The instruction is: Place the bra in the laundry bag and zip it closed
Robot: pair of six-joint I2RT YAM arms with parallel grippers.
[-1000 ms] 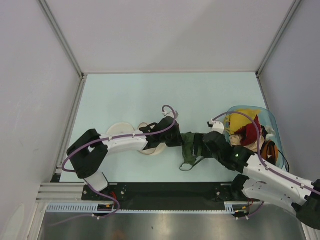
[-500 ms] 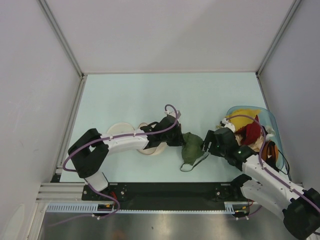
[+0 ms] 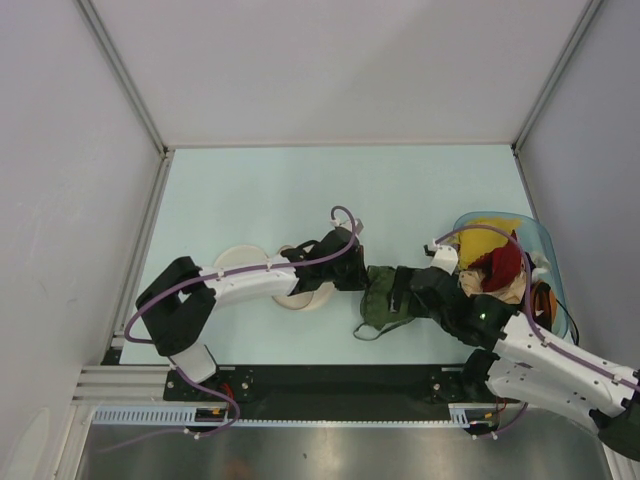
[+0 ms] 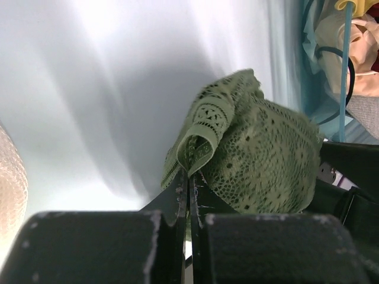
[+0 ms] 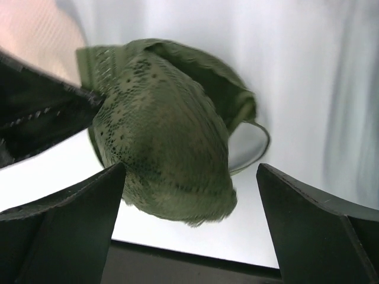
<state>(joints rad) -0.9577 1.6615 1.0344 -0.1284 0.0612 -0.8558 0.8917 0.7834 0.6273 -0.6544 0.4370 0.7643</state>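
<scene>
The olive-green lace bra lies bunched between the two grippers near the table's front middle, one strap looping toward the near edge. My left gripper is shut on a folded edge of the bra, its jaws pressed together on the lace. My right gripper is open, its fingers standing wide either side of the bra's domed cup. The cream-white laundry bag lies to the left, mostly hidden under my left arm; its mesh edge shows in the left wrist view.
A translucent blue tub at the right holds yellow, red and orange garments. The black base rail runs along the near edge. Grey walls enclose the table on three sides.
My right gripper has come back left and now straddles the bra with open fingers. The bra has shifted slightly; my left gripper keeps its hold.
</scene>
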